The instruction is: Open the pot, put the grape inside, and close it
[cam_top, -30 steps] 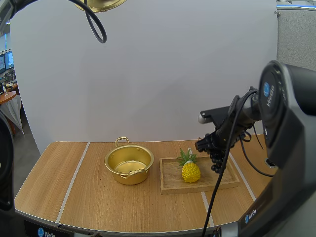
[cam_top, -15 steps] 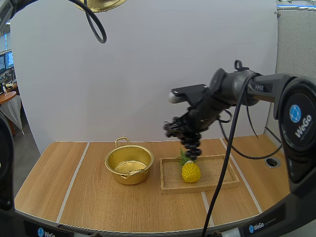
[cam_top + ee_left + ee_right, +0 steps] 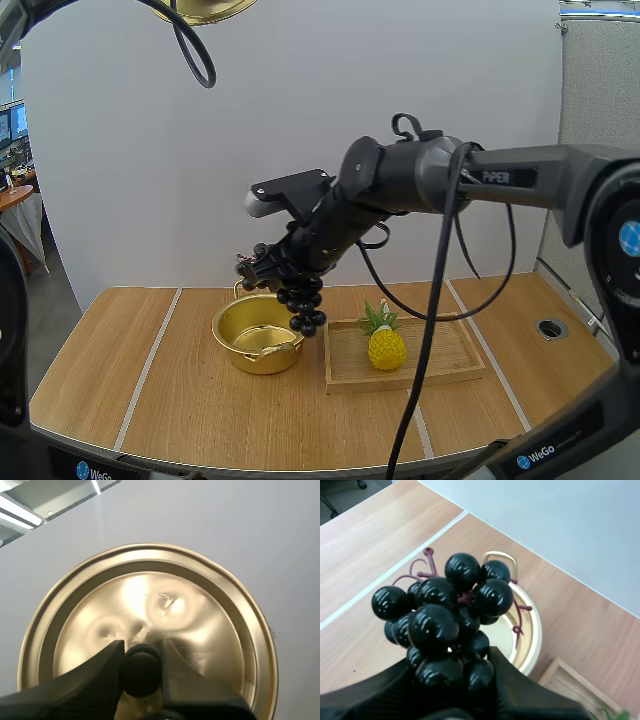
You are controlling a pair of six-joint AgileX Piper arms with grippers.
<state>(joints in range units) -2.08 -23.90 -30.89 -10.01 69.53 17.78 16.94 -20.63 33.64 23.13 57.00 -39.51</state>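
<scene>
Clamps right claw (image 3: 452, 669) on grapes (image 3: 445, 610), just above right rim of open pot (image 3: 258, 362) on bench (image 3: 200, 410). Pinches knob (image 3: 141, 672) of lid (image 3: 150, 605) with left claw (image 3: 141, 652), high above pot.

My high camera sits behind and above the arm bases, facing forward and down from well back; it takes in the whole table (image 3: 200, 420) with the pot (image 3: 262, 335) and the wooden tray (image 3: 405, 365). My right wrist camera looks down past its own fingers, very near the grape bunch (image 3: 447, 625); beyond that it sees the pot (image 3: 537, 630), a tray (image 3: 570, 682) corner and the table (image 3: 370, 540), all of which it shares with the high view, where the grape bunch (image 3: 305, 305) hangs by the pot. My left wrist camera faces upward, very near the lid (image 3: 150, 610); the high view catches that lid (image 3: 205, 10) at its upper edge.
</scene>
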